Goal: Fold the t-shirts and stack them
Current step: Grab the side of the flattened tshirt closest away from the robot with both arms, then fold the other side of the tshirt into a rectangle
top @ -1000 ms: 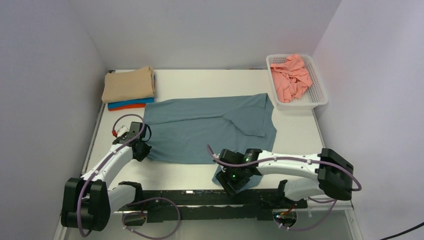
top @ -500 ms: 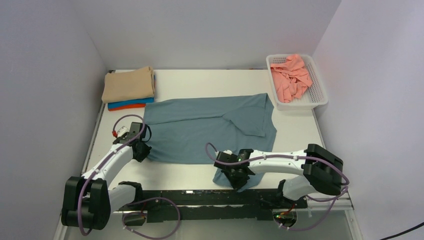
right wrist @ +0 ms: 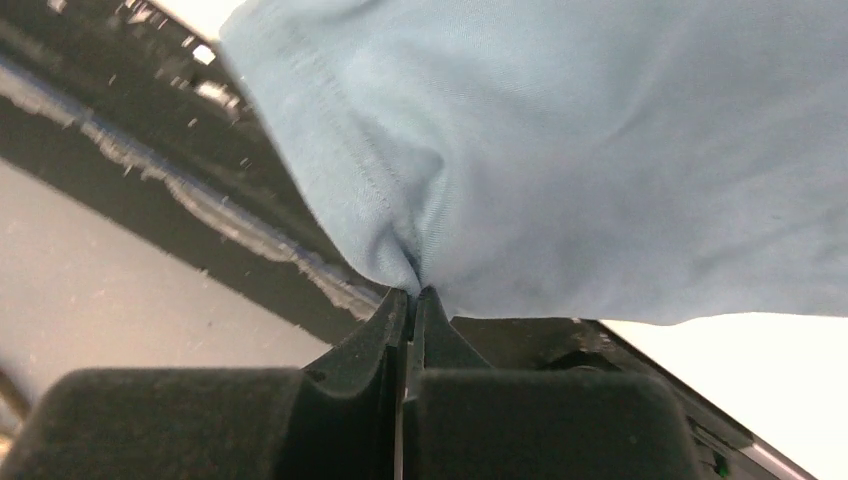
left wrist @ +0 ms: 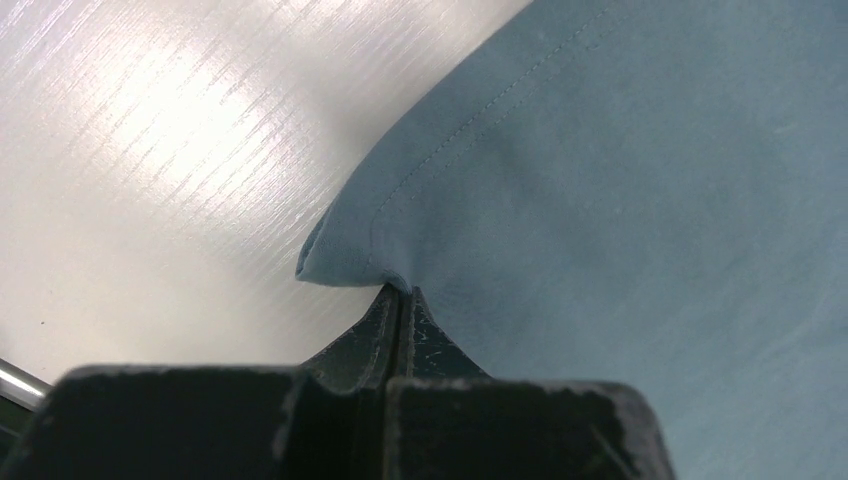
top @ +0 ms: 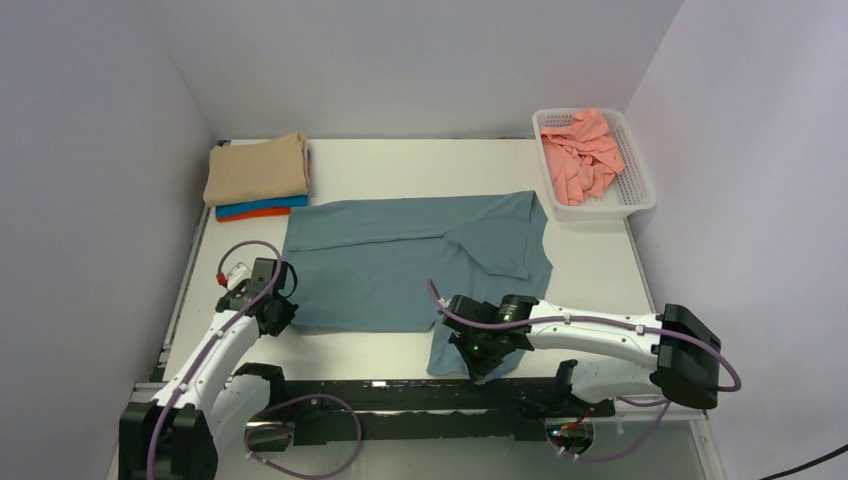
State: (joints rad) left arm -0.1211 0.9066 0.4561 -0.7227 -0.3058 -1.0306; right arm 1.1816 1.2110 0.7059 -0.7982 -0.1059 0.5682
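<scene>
now, t-shirt (top: 400, 265) clamped in left hand (left wrist: 400, 300), right hand (right wrist: 412, 293)

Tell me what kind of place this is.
Probably a robot lab test cell: bare white walls box in a table, two arms are bolted at its edge, folded shirts stacked aside.
</scene>
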